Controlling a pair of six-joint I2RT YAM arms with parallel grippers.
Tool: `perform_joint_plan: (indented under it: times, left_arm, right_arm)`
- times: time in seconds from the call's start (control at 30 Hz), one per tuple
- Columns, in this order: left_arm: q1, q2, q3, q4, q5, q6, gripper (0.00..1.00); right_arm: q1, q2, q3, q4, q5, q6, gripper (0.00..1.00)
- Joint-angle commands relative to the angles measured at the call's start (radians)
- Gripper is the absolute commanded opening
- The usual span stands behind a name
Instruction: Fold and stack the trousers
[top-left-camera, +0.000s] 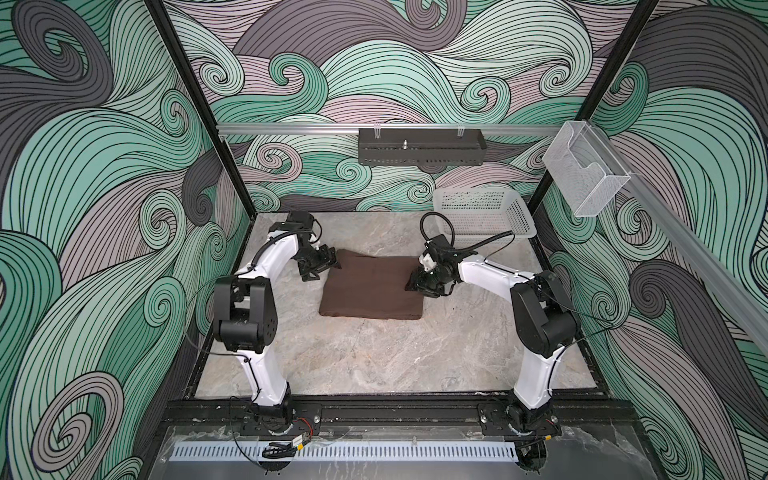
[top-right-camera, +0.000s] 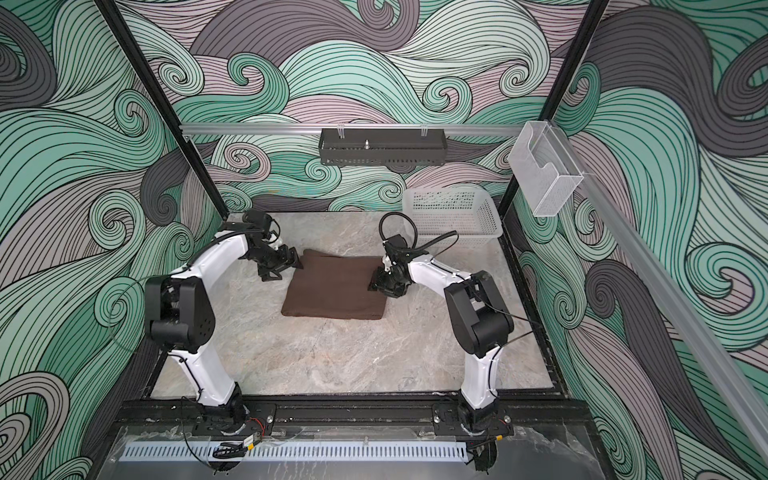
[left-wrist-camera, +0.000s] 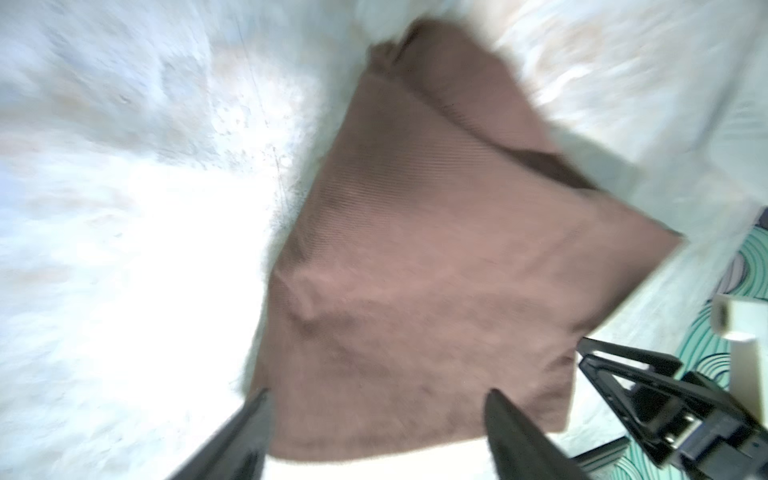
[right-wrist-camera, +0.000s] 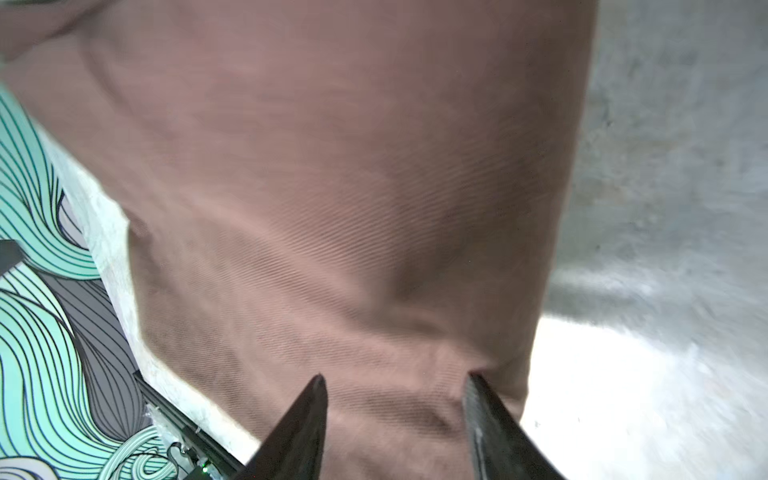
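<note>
The trousers (top-left-camera: 372, 286) are lying folded into a thick brown rectangle on the marble table (top-left-camera: 374, 365). In both top views they are being shown near the white basket (top-left-camera: 478, 214) but apart from it, on the basket's side that faces the arm bases.

The edge of the trousers nearest the basket is being touched by the right gripper (top-left-camera: 409, 283). In the right wrist view its fingers (right-wrist-camera: 299, 428) are being held moderately apart over the cloth. One tip is being pressed into a small pucker, and nothing is being pinched between them.

The left gripper (top-left-camera: 326, 269) is being held just beside the trousers' corner on the side turned away from the basket. Its fingers (left-wrist-camera: 519, 436) are being held wide apart in the blurred left wrist view, and nothing is being gripped by them.
</note>
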Motion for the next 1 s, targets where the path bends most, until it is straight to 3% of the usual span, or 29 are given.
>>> perform_joint_plan:
  times: [0.0, 0.17, 0.5, 0.83, 0.97]
  left_arm:
    - [-0.070, -0.128, 0.004, -0.052, -0.106, 0.007, 0.99]
    - [-0.235, -0.168, -0.042, -0.010, -0.201, -0.032, 0.99]
    - [-0.415, 0.032, -0.072, 0.059, -0.278, -0.097, 0.99]
    - [-0.469, 0.243, -0.054, 0.102, -0.278, -0.159, 0.99]
    - [-0.472, 0.324, -0.014, 0.044, -0.340, -0.156, 0.98]
  right_arm:
    - [0.004, -0.169, 0.032, -0.073, 0.147, -0.094, 0.58]
    - [0.006, -0.376, -0.106, -0.003, 0.266, -0.183, 0.59]
    - [0.038, -0.749, -0.589, 0.445, 0.332, -0.405, 0.57]
    - [0.040, -0.807, -0.654, 0.455, 0.329, -0.454, 0.56]
    - [0.040, -0.805, -0.658, 0.455, 0.329, -0.458, 0.56]
